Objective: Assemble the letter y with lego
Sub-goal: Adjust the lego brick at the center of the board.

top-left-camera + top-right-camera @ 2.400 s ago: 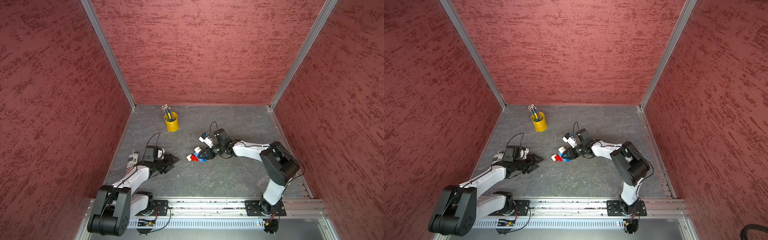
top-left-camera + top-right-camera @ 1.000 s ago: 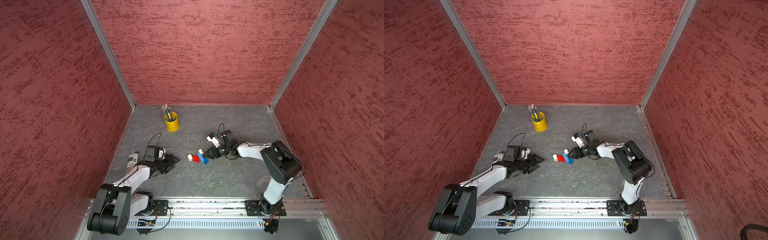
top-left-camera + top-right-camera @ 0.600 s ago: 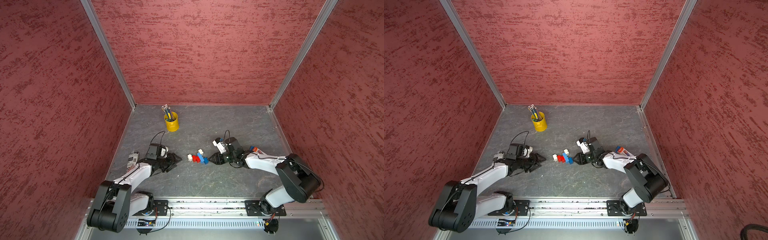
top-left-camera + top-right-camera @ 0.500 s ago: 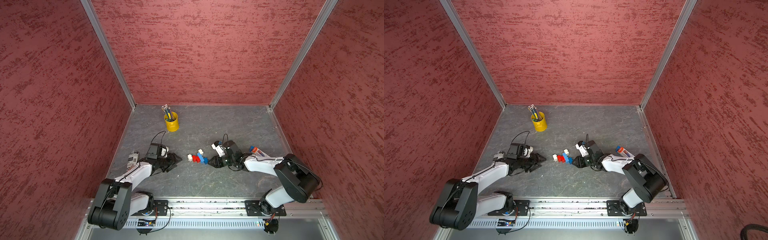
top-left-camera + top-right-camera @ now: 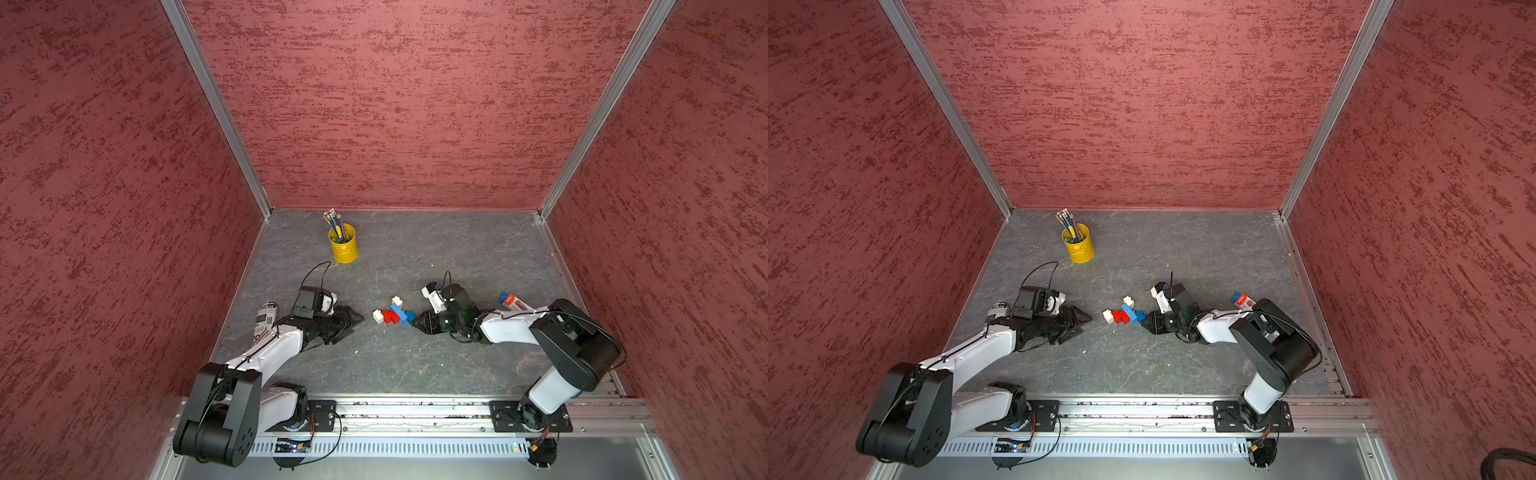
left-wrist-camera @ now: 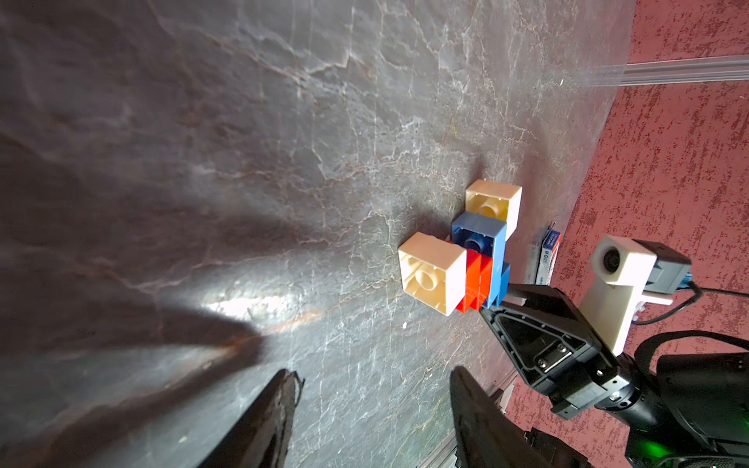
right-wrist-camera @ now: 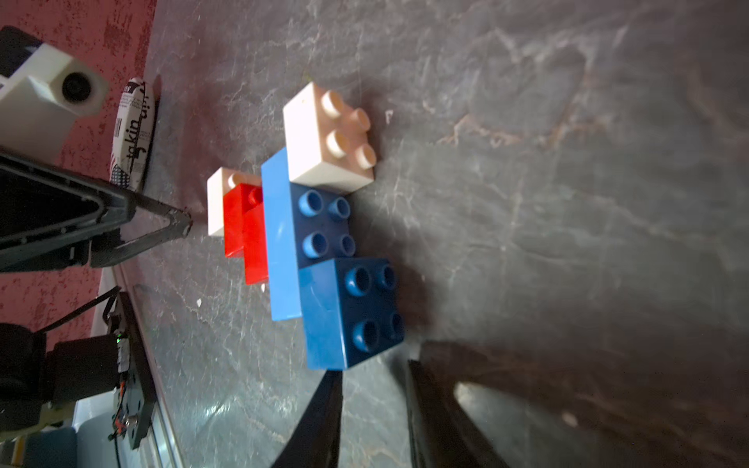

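Where the two arms point at each other across the grey table point(image 5: 436, 249), the letter y point(image 5: 392, 314) lies on its side about midway between them. In the right wrist view its studs face the right arm: a white brick point(image 7: 324, 137) and a small blue brick point(image 7: 348, 312) sit on the ends of the blue bar point(image 7: 279, 235). Behind the bar come the red stem point(image 7: 243, 227) and the white foot point(image 7: 215, 202). The left wrist view shows the bricks' hollow undersides.

The right gripper point(image 5: 417, 325) lies low on the table with its fingers drawn close together, pinching nothing. Its tip is just beside the small blue brick; whether they touch cannot be told. The left gripper point(image 5: 351, 330) points at the white foot from the other side, fingers spread and empty, with a strip of bare table between it and the bricks.

A printed black-and-white can point(image 5: 264, 320) lies near the left wall, beside the left arm. A small red, white and blue box point(image 5: 514, 302) lies behind the right arm. The yellow pencil cup point(image 5: 344, 245) stands well apart, toward the back wall.
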Controlling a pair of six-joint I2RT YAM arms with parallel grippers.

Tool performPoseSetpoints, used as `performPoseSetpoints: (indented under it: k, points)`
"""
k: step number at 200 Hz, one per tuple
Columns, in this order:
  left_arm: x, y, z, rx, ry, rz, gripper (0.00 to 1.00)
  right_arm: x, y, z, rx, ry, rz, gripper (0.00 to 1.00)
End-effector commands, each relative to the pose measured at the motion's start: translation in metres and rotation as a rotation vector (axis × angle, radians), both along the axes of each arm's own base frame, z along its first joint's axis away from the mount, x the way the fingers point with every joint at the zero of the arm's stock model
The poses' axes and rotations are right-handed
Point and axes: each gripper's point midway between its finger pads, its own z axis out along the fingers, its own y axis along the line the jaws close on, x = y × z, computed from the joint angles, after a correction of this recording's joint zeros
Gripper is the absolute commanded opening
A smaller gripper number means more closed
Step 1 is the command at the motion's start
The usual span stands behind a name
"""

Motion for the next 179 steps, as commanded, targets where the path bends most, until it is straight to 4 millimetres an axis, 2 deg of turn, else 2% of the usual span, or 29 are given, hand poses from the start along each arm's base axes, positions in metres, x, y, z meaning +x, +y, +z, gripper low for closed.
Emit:
performPoseSetpoints:
  k: [1, 58, 121, 150, 179]
  points:
    - [-0.001, 0.001, 0.0, 0.019, -0.013, -0.008, 0.63, 0.023, 0.001, 0.004, -0.019, -0.058, -0.049, 0.3]
    - [-0.001, 0.002, 0.001, 0.021, -0.009, -0.009, 0.63, 0.044, 0.008, 0.001, -0.034, -0.08, -0.061, 0.3]
    - [-0.001, 0.003, 0.002, 0.028, -0.015, -0.002, 0.63, 0.04, 0.004, 0.0, -0.048, -0.08, -0.054, 0.33]
    - [0.005, 0.004, 0.006, 0.038, -0.029, 0.005, 0.63, 0.042, -0.002, 0.019, -0.054, -0.125, -0.071, 0.37]
    - [0.015, 0.008, 0.014, 0.066, -0.053, 0.017, 0.67, 0.051, -0.018, 0.048, -0.076, -0.204, -0.134, 0.55]
